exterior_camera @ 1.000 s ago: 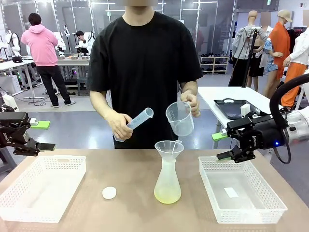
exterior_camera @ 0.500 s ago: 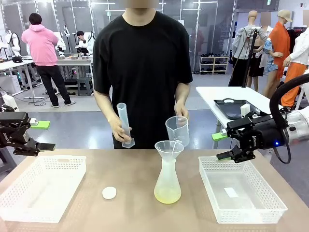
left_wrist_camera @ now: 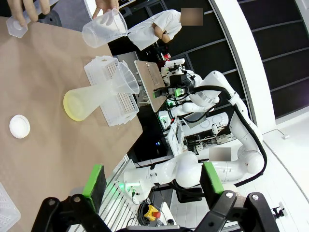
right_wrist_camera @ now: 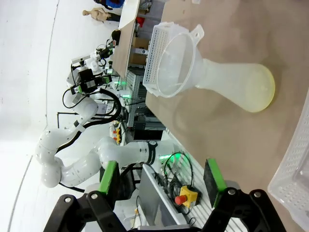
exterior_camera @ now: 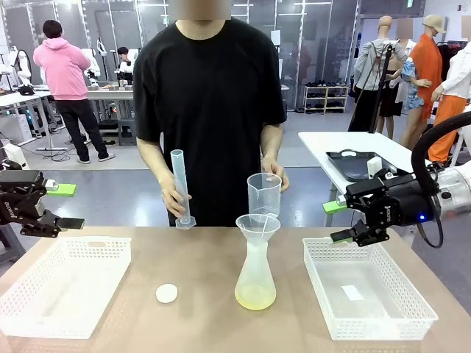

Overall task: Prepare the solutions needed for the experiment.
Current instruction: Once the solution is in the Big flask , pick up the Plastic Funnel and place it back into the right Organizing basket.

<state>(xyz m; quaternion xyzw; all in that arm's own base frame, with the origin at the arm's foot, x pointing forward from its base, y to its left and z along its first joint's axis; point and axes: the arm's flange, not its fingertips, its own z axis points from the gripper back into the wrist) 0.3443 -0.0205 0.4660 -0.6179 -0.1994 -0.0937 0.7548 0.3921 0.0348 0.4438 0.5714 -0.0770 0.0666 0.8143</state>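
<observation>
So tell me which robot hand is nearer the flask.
Right. The right hand hovers over the right basket's far edge, beside the flask; the left hand hangs at the left basket's far edge, farther off.

pale yellow-green solutions (exterior_camera: pixel 255 297), shallow layer in upright translucent flask, mid-table

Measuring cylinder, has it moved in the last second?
Yes. The measuring cylinder swung from tilted to upright and dropped toward the table's far edge, left of the flask.
</observation>
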